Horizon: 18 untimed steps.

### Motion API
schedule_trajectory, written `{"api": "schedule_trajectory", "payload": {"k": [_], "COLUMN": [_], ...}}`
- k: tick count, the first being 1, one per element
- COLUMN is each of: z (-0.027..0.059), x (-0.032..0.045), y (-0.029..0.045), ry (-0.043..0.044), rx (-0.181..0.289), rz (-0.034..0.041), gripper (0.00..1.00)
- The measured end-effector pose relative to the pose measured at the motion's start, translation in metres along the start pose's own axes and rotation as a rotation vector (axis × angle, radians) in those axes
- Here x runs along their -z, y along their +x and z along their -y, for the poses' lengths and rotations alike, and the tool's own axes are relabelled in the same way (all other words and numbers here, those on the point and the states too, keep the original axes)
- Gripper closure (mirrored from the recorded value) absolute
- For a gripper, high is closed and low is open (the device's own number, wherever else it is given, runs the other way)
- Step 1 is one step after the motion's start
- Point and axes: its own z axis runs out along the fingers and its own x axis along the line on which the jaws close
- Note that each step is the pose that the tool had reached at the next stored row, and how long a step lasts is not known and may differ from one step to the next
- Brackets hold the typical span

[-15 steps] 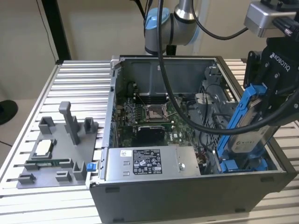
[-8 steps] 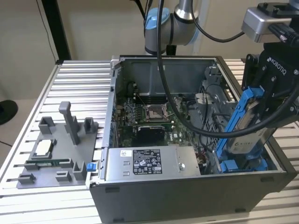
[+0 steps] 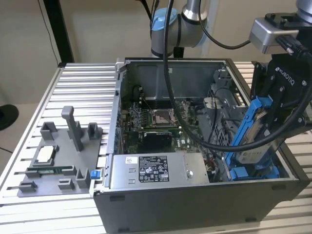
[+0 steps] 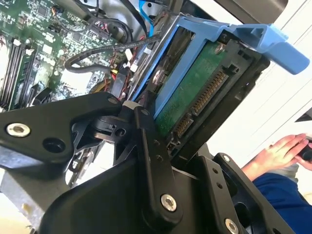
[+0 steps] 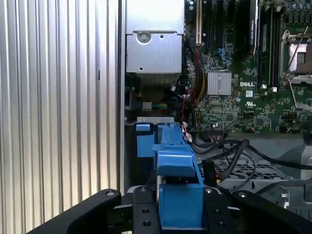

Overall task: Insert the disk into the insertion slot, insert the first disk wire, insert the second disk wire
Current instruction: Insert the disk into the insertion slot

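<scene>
One silver-grey disk (image 3: 254,114) in a bright blue plastic carrier, clamped between the black gripper (image 3: 268,119) fingers (image 4: 148,141), tilted, its lower end at the blue-railed insertion slot (image 3: 253,173) of the open grey computer case (image 3: 195,204). Apparently not seated; both wire steps judged outstanding.

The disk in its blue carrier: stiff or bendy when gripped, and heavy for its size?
Likely stiff: the disk looks flat and unbent, clamped in the gripper. Probably dense, given its metal body. The thin blue carrier tab may flex if pushed.

Open computer case (image 3: 195,207), green motherboard (image 3: 157,121) and grey power-supply box (image 3: 155,170) inside; grey fixture (image 3: 51,176) alongside on slatted table (image 3: 83,85).
</scene>
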Motion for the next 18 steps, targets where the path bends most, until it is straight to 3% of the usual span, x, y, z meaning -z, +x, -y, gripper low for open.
{"api": "schedule_trajectory", "payload": {"k": [13,18], "z": [0.0010,0.0011], "x": [-0.0237,-0.0246], "y": [-0.0005,-0.0005], "ry": [0.0000,0.0000], "rx": [0.000,0.000], "rz": [0.0000,-0.0001], "gripper": [1.00,1.00]}}
